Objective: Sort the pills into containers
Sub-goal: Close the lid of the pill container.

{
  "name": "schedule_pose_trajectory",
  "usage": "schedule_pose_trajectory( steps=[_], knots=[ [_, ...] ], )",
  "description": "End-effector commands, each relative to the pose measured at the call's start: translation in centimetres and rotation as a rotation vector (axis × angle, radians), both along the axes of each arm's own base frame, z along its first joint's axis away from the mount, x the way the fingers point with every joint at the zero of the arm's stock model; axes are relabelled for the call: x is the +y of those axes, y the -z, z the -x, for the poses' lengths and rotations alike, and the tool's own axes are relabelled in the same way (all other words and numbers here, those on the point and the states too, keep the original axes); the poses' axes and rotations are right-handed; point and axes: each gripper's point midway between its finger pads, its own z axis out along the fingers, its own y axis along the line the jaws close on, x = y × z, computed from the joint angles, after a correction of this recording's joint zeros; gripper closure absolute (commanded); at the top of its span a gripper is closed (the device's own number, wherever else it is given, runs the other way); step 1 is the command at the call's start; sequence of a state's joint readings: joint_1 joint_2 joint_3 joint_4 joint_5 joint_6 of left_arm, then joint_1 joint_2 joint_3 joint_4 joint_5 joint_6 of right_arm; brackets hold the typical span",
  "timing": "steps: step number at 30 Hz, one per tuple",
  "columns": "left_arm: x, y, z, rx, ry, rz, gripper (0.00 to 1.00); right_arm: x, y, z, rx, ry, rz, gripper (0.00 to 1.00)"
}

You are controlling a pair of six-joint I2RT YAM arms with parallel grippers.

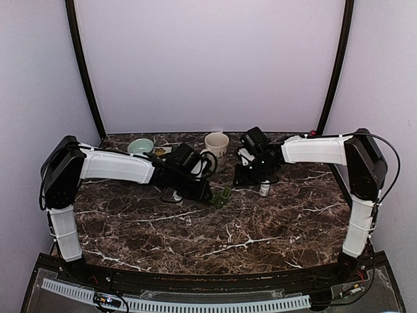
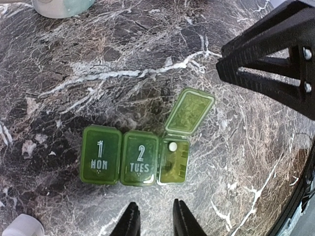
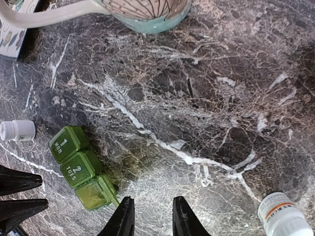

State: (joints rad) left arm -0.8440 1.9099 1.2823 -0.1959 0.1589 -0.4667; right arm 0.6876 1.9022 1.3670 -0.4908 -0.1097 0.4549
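A green pill organizer (image 2: 135, 160) lies on the marble table, seen from the left wrist. Its MON and TUES lids are closed. The third compartment (image 2: 173, 161) has its lid (image 2: 189, 110) flipped up, and one white pill (image 2: 172, 146) lies inside. My left gripper (image 2: 155, 220) hovers just in front of the organizer, open, its jaws a little apart with nothing between them. In the right wrist view the organizer (image 3: 81, 167) sits to the left of my right gripper (image 3: 151, 217), which is open and empty over bare marble. From above, the organizer (image 1: 220, 198) lies between both arms.
A white pill bottle (image 3: 285, 215) stands at the lower right of the right wrist view and a small white bottle (image 3: 17, 131) at its left. A patterned mug (image 1: 217, 145) and a teal bowl (image 1: 140, 145) stand at the back. The right arm's black gripper (image 2: 275, 64) looms beside the organizer.
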Motion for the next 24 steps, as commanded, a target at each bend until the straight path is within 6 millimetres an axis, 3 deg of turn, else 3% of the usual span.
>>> schedule_pose_trajectory(
  steps=[1,13,24],
  knots=[
    [-0.7,-0.9,-1.1,-0.012,-0.013,0.031,0.76,1.0,0.4,0.1,0.007,-0.013,-0.036,0.74],
    [-0.8,-0.8,-2.4,-0.047,-0.028,-0.011,0.75,1.3,1.1,0.3,0.024,-0.024,-0.043,0.74],
    [-0.7,0.6,-2.8,-0.043,-0.024,-0.05,0.75,1.7,1.4,0.4,0.037,-0.04,-0.053,0.74]
  ],
)
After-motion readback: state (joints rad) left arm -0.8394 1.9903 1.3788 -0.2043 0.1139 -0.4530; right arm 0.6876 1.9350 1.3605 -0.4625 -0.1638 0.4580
